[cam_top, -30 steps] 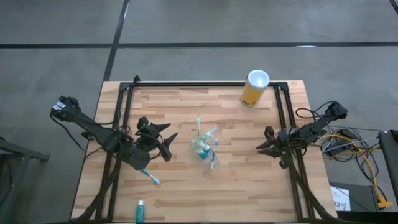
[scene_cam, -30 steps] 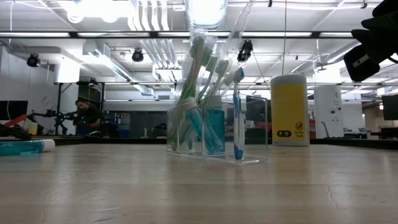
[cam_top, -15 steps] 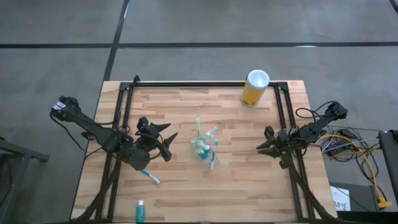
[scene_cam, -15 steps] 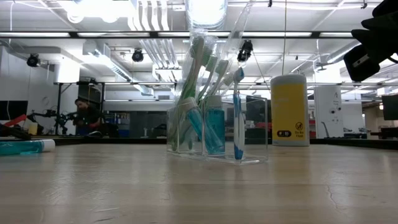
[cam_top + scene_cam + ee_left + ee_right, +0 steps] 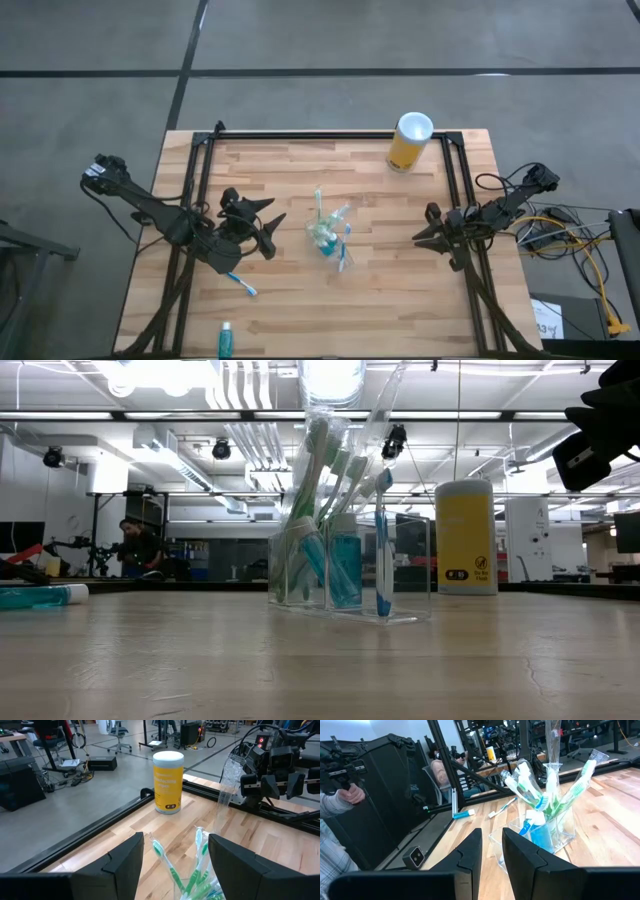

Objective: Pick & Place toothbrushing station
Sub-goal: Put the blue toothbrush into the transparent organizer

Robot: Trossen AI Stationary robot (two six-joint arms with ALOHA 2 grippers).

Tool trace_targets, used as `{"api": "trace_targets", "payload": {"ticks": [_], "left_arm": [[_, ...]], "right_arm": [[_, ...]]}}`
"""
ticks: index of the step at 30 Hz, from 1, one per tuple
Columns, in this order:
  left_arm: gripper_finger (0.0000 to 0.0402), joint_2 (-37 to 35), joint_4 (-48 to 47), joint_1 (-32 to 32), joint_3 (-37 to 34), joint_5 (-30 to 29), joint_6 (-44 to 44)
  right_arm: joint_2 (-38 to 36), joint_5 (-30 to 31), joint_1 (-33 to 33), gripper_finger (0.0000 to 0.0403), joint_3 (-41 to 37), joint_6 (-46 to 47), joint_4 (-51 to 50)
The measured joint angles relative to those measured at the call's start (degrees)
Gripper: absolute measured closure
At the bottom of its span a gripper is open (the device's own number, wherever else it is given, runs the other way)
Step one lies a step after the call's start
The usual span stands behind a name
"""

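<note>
Left claw (image 5: 272,230): hung over the tabletop (image 5: 300,310), its fingers spread wide with nothing between them.
Loose toothbrush (image 5: 241,284): lay flat just behind and beside the left claw, toward the near edge.
Teal tube (image 5: 226,339): lay well behind the left claw at the near edge.
Clear cup (image 5: 326,238): stood just ahead of the left claw's fingertips, between the two claws, crowded with toothbrushes (image 5: 318,465) and tubes.
Yellow cylinder (image 5: 409,142): stood upright at the far edge, well beyond both claws.
Right claw (image 5: 422,234): waited well apart from the cup, fingers close together with a narrow gap, gripping nothing.
</note>
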Motion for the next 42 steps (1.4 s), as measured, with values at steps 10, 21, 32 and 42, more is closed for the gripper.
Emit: {"api": "trace_targets", "payload": {"ticks": [10, 21, 32, 42], "left_arm": [[0.0174, 1.05, 0.07, 0.04, 0.0, 5.21, 0.66], [0.0174, 8.3, 1.18, -0.18, 0.0, 22.2, -2.39], [0.0174, 15.54, 0.88, -5.0, 0.02, 23.52, -19.96], [0.0174, 12.62, -15.97, -12.28, 0.04, 43.05, -18.55]], "right_arm": [[0.0, 0.0, 0.0, 0.0327, 0.0, 0.0, 0.0], [0.0, 0.0, 0.0, 0.0327, 0.0, 0.0, 0.0], [0.0, 0.0, 0.0, 0.0327, 0.0, 0.0, 0.0], [0.0, 0.0, 0.0, 0.0327, 0.0, 0.0, 0.0]]}}
